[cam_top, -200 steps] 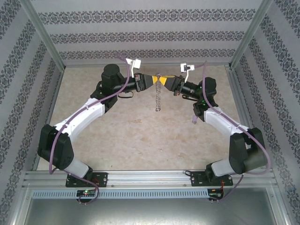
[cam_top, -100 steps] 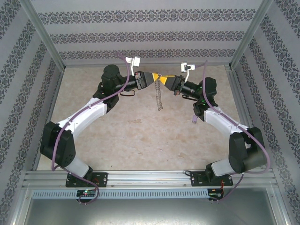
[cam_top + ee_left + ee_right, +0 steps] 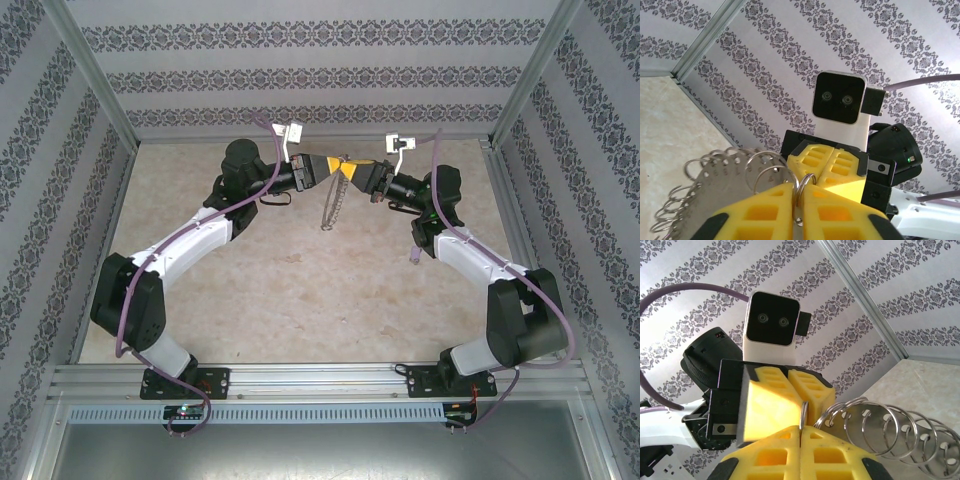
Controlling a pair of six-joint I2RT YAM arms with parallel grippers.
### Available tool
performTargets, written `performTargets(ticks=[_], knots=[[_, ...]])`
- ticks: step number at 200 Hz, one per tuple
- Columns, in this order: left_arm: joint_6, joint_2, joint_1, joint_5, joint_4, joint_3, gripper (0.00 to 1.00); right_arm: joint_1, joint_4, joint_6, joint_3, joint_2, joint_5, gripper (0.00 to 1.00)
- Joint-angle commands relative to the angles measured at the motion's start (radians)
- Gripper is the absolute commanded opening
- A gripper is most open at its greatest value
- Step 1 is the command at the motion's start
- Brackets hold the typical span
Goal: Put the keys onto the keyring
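Note:
High over the far middle of the table, my left gripper (image 3: 334,167) and right gripper (image 3: 348,171) meet tip to tip. Between them is the keyring (image 3: 802,196), a thin grey wire ring seen edge-on, and both pairs of yellow fingers are shut on it. In the right wrist view the keyring (image 3: 802,415) stands upright between my closed right gripper (image 3: 800,434) and the left one's fingers (image 3: 771,397). The keys (image 3: 329,208) hang under the meeting point like a short chain. Close up they are a flat grey plate with small rings (image 3: 722,172) along its edge.
The beige tabletop (image 3: 300,280) lies well below the grippers. Patterned walls (image 3: 320,75) and aluminium posts (image 3: 95,75) close in the back and sides. A lilac cable (image 3: 418,255) hangs by the right arm.
My left gripper's fingers have shut on the ring. The left arm has shifted slightly right and up, and the hanging keys have swung to the left.

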Motion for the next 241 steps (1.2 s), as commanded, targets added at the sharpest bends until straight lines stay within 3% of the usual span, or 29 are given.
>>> performTargets(ticks=[1, 13, 28, 47, 104, 130, 151, 167, 241], knots=[[-0.001, 0.008, -0.01, -0.001, 0.055, 0.008, 0.05, -0.005, 0.071, 0.006, 0.019, 0.005, -0.005, 0.0], [0.012, 0.006, -0.01, -0.006, 0.043, 0.01, 0.0, -0.012, 0.06, 0.016, 0.023, 0.014, -0.002, 0.01], [0.059, -0.001, -0.01, -0.019, -0.016, 0.019, 0.0, -0.038, 0.048, 0.052, 0.019, 0.025, 0.016, 0.35], [0.146, -0.013, -0.01, -0.022, -0.114, 0.045, 0.0, -0.085, 0.04, 0.104, -0.001, 0.024, 0.03, 0.55], [0.523, -0.03, -0.007, -0.042, -0.534, 0.183, 0.0, -0.202, -0.172, 0.056, -0.085, -0.047, 0.152, 0.94], [0.737, -0.013, -0.005, -0.038, -0.765, 0.287, 0.0, -0.211, -0.224, -0.005, -0.068, -0.051, 0.12, 0.9], [0.882, 0.012, 0.0, -0.016, -0.927, 0.375, 0.0, -0.207, -0.215, 0.001, -0.009, 0.006, -0.018, 0.68], [0.955, 0.031, 0.009, 0.02, -1.009, 0.435, 0.0, -0.199, -0.157, 0.026, 0.007, 0.039, -0.075, 0.6], [1.07, 0.107, 0.044, 0.129, -1.195, 0.6, 0.0, -0.093, -0.117, -0.037, 0.066, 0.014, -0.208, 0.49]])
